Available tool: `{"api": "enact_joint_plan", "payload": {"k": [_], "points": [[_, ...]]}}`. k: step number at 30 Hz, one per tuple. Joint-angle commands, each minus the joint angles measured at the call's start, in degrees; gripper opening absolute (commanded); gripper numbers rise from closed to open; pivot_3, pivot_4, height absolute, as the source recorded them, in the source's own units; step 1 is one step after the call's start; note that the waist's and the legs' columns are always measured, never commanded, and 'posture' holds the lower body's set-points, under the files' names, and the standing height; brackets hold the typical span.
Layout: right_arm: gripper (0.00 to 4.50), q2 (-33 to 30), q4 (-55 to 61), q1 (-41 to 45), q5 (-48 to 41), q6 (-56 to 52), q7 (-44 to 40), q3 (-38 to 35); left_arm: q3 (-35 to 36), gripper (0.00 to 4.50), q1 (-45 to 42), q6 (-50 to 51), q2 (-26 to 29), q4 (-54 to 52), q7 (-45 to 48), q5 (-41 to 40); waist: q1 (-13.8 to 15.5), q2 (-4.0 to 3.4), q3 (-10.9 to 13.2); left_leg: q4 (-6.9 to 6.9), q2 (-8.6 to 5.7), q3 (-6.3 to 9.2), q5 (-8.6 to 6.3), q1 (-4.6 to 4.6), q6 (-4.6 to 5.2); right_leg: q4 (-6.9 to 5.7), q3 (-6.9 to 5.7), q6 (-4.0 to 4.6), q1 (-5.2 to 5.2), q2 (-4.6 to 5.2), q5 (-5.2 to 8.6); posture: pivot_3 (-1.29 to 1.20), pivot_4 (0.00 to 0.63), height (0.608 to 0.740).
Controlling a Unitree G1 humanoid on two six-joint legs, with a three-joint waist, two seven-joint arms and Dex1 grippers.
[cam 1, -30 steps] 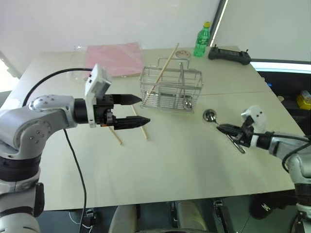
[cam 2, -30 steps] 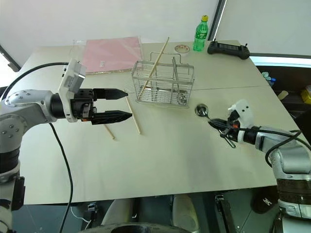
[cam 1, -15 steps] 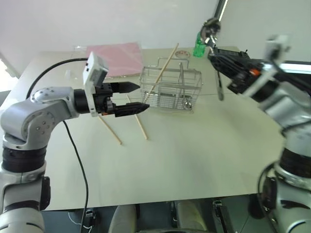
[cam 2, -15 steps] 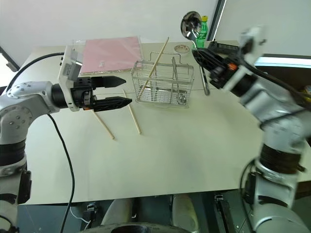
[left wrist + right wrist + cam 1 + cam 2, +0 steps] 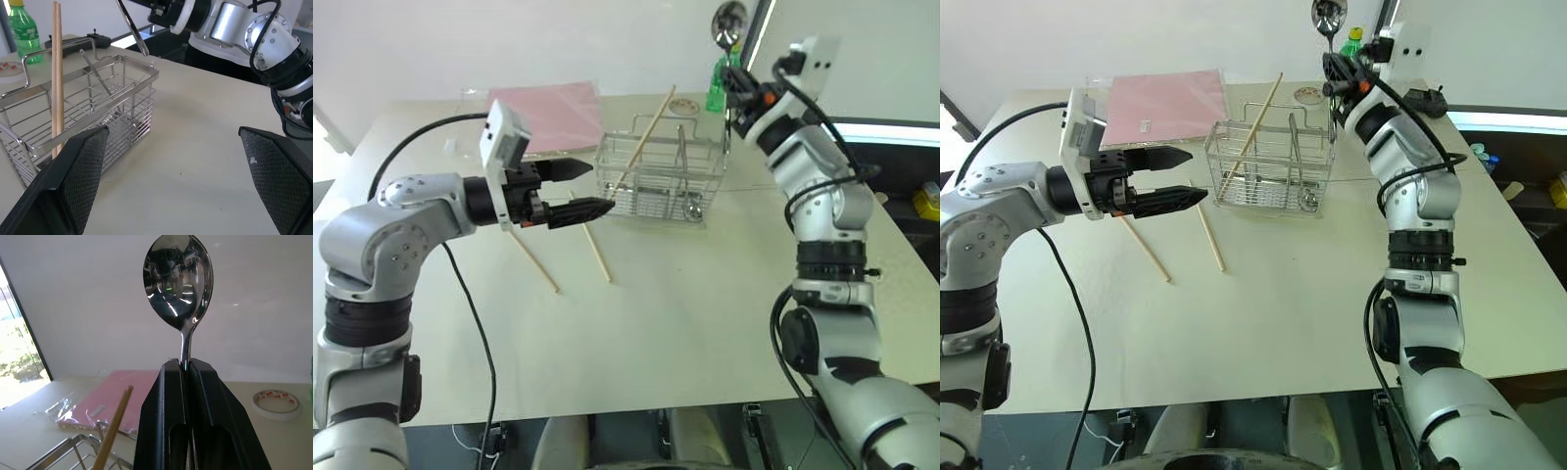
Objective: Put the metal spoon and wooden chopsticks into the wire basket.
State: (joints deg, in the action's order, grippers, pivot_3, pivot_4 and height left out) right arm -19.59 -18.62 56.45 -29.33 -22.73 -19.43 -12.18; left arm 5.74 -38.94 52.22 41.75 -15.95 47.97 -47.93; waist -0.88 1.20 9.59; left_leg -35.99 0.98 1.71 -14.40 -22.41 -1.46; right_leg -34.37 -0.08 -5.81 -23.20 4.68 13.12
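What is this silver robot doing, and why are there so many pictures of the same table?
It is a robot with two arms, each ending in a gripper. Two pictures come from cameras on its head, two from cameras on its wrists. The right gripper is shut on the metal spoon, holding it up by the wire basket. The left gripper is open and holds nothing. Some wooden chopsticks lean in the basket; two more lie on the table. A pink folder, green bottle and tape roll sit behind.

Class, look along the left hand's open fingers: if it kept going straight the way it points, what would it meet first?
Most likely the robot's own right arm, which lies straight ahead of the left hand; the exact depth is unclear.
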Motion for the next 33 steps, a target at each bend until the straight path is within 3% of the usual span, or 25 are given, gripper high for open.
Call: {"api": "enact_joint_plan", "payload": {"k": [1, 13, 16, 21, 23, 28, 33], "points": [[0.04, 1.0, -1.6, 2.8, 0.8, 2.7, -0.4, -1.0, 2.1, 4.5, -0.3, -0.3, 0.5, -1.9, -0.9, -0.5, 0.0, 0.0, 0.0, -0.01, 0.0, 0.0, 0.0, 0.0, 0.0, 0.0, 0.0, 0.0, 0.01, 0.0, 0.0, 0.0, 0.15, 0.721], [0.04, 5.7, -1.5, -2.6, 4.5, 5.7, -0.1, 1.5, 2.1, 4.5, -0.7, -0.4, 0.5, -1.6, -2.1, -0.7, 0.0, 0.0, 0.0, 0.0, 0.0, 0.0, 0.0, 0.0, 0.0, -0.04, 0.0, -0.02, 0.0, 0.0, -0.01, 0.0, 0.15, 0.721], [1.09, 6.3, 0.9, -5.2, 3.5, 4.5, 0.6, 0.6, 2.0, 4.5, -1.1, -0.5, 0.4, -1.3, -2.1, -0.5, 0.0, -0.01, 0.0, -0.02, -0.01, 0.0, 0.0, 0.0, -0.01, -0.04, 0.01, -0.01, 0.02, 0.01, -0.01, 0.0, 0.15, 0.721], [3.63, 5.9, 6.1, -8.4, 3.1, 2.5, 2.3, -0.4, 1.8, 4.5, -1.8, -0.7, 0.2, -0.5, -2.1, -0.2, 0.0, -0.02, 0.0, -0.04, 0.0, 0.02, 0.01, 0.02, -0.01, -0.08, 0.01, -0.01, 0.01, 0.0, -0.01, 0.0, 0.15, 0.721], [4.44, 5.3, 8.0, -9.3, 3.1, 1.5, 2.6, -0.7, 1.6, 4.5, -2.1, -0.8, 0.0, -0.1, -2.1, 0.0, 0.0, -0.02, 0.0, -0.03, -0.01, 0.03, 0.01, 0.03, -0.01, -0.11, 0.01, -0.01, 0.01, 0.0, -0.01, 0.0, 0.15, 0.721], [4.44, 2.2, 13.1, -10.6, 2.2, -2.1, 2.6, -2.0, 1.1, 4.5, -2.9, -1.4, -0.6, 0.8, -2.0, 0.6, 0.0, -0.02, 0.0, -0.05, -0.01, 0.02, 0.01, 0.03, -0.01, -0.09, 0.01, 0.0, 0.01, 0.0, 0.0, 0.0, 0.15, 0.721], [4.44, -9.9, 23.8, -11.5, -4.7, -13.3, -2.5, -6.3, 1.9, 4.5, -3.2, -0.7, -0.4, 1.3, -2.8, 1.0, 0.4, -0.06, 0.0, -0.02, -0.01, 0.02, 0.01, -0.01, -0.01, -0.04, 0.01, 0.0, 0.01, 0.01, 0.0, 0.0, 0.15, 0.721]]}}
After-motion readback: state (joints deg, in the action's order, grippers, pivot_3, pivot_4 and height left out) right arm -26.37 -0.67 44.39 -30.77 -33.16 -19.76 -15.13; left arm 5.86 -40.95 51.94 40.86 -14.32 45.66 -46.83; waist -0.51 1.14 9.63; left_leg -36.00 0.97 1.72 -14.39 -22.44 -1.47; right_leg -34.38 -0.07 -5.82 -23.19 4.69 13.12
